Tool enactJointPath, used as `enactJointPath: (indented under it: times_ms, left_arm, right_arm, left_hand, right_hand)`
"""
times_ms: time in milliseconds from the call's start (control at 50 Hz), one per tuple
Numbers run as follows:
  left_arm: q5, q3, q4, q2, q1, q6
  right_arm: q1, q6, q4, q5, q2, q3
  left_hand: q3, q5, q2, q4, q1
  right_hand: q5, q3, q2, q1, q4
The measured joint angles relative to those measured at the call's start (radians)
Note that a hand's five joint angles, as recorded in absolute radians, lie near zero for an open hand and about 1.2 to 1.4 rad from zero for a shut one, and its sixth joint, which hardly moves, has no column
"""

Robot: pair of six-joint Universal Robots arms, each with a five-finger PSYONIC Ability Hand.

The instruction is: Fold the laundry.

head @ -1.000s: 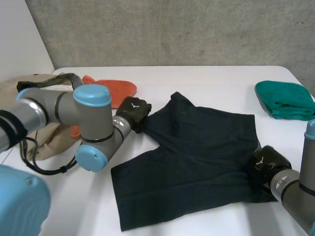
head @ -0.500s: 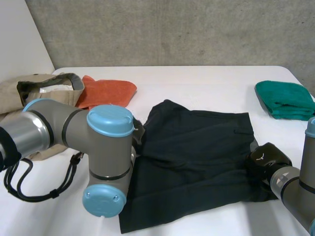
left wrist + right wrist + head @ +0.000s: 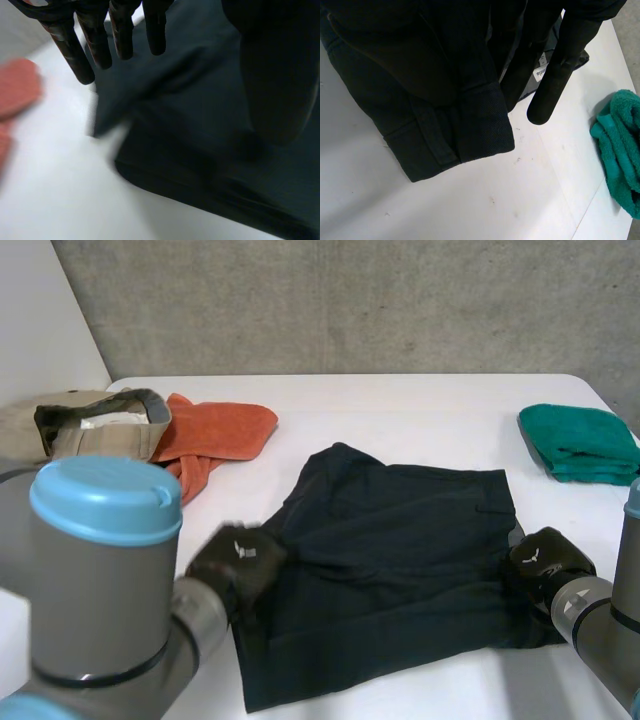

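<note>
Shorts [image 3: 400,550] look folded once, more to do; my left hand [image 3: 235,558] lies released at their nine o'clock, my right hand [image 3: 545,562] at three, gripping them.

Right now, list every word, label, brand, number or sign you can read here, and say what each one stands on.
No word or number reads clearly.
On the dark navy cloth shorts, a small white tag: print too small to read.
On the back of the black left hand, a white emblem: a mark, no letters.
On the back of the black right hand, a matching white emblem: no letters.
</note>
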Motion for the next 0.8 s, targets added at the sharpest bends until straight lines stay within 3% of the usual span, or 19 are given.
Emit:
enactJointPath:
  times_ms: [80, 180, 200, 240, 260, 300, 400, 480, 560, 640, 740, 800]
  left_arm:
    - [0.087, -0.043, -0.074, 0.019, -0.008, -0.077]
    - [0.131, -0.064, -0.091, -0.011, -0.012, -0.105]
    - [0.131, -0.064, -0.089, -0.016, -0.012, -0.105]
    - [0.127, -0.062, -0.069, -0.054, -0.012, -0.103]
    - [0.121, -0.060, -0.060, -0.067, -0.012, -0.102]
    - [0.098, -0.055, -0.031, -0.101, -0.012, -0.098]
    - [0.034, -0.055, 0.001, -0.120, -0.031, -0.085]
    - [0.016, -0.079, -0.040, -0.047, -0.083, -0.051]
    - [0.035, -0.114, -0.117, 0.054, -0.157, 0.007]
    - [0.069, -0.136, -0.181, 0.126, -0.223, 0.064]
    - [0.078, -0.113, -0.178, 0.113, -0.232, 0.099]
    - [0.060, -0.072, -0.145, 0.066, -0.204, 0.109]
  right_arm:
    - [0.001, 0.000, 0.000, 0.001, -0.005, 0.001]
    - [0.001, 0.000, 0.003, 0.002, -0.020, 0.004]
    - [0.001, 0.000, 0.003, 0.002, -0.022, 0.004]
    - [0.001, 0.000, 0.006, 0.003, -0.036, 0.008]
    - [0.001, 0.000, 0.008, 0.003, -0.043, 0.010]
    - [0.000, -0.001, 0.018, 0.004, -0.071, 0.020]
    - [-0.008, -0.022, 0.100, -0.001, -0.162, 0.061]
    - [-0.062, -0.085, 0.241, -0.031, -0.264, 0.102]
    - [-0.177, -0.176, 0.387, -0.118, -0.378, 0.136]
    - [-0.318, -0.246, 0.492, -0.272, -0.459, 0.155]
    - [-0.430, -0.271, 0.528, -0.440, -0.482, 0.151]
    - [-0.448, -0.263, 0.515, -0.482, -0.462, 0.135]
  left_hand:
    - [0.039, 0.034, 0.034, 0.035, 0.038]
    - [0.123, 0.114, 0.116, 0.112, 0.123]
    - [0.123, 0.114, 0.116, 0.112, 0.123]
    - [0.502, 0.491, 0.518, 0.497, 0.540]
    - [0.502, 0.491, 0.518, 0.497, 0.540]
    - [0.863, 0.850, 0.869, 0.861, 0.873]
    - [0.911, 0.876, 0.912, 0.911, 0.874]
    - [0.911, 0.876, 0.912, 0.911, 0.874]
    - [0.911, 0.876, 0.913, 0.911, 0.874]
    - [0.914, 0.876, 0.915, 0.911, 0.874]
    - [0.914, 0.880, 0.915, 0.911, 0.874]
    - [0.914, 0.884, 0.915, 0.912, 0.874]
  right_hand:
    - [0.000, 0.000, 0.000, 0.000, 0.000]
    - [0.000, 0.000, 0.000, 0.000, 0.000]
    - [0.000, 0.000, 0.000, 0.000, 0.000]
    - [0.000, 0.000, 0.000, 0.000, 0.000]
    - [0.000, 0.000, 0.000, 0.000, 0.000]
    - [0.000, 0.000, 0.000, 0.000, 0.000]
    - [0.000, 0.000, 0.000, 0.000, 0.000]
    - [0.000, 0.000, 0.000, 0.000, 0.000]
    - [0.000, 0.001, 0.000, 0.000, 0.000]
    - [0.000, 0.001, 0.000, 0.000, 0.000]
    - [0.000, 0.002, 0.000, 0.000, 0.000]
    - [0.000, 0.002, 0.000, 0.000, 0.000]
